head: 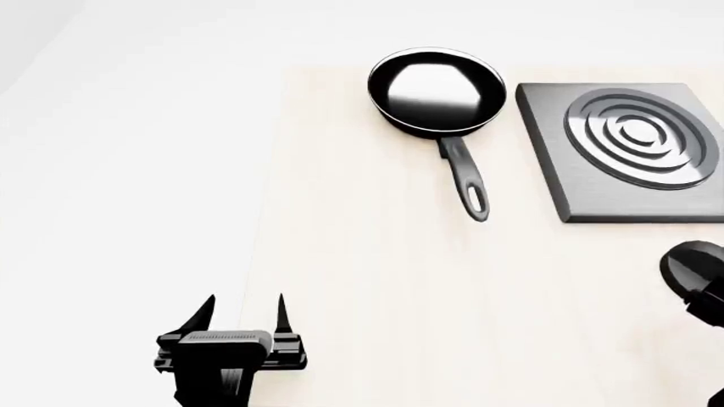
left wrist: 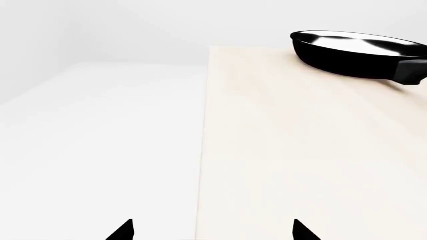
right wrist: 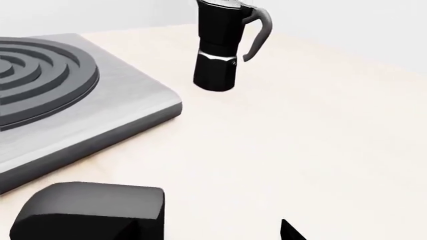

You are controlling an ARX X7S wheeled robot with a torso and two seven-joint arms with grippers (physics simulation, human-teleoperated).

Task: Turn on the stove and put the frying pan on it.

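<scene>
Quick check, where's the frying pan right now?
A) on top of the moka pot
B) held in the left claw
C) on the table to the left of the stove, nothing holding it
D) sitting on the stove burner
C: in the head view the frying pan rests on the table left of the stove, its handle pointing toward the robot, while the left claw sits open, far from it near the table's edge.

The frying pan [head: 437, 91], glossy black with a shiny inside, sits upright on the table just left of the stove [head: 626, 151], apart from it. The stove is a flat dark grey slab with raised concentric rings.
</scene>
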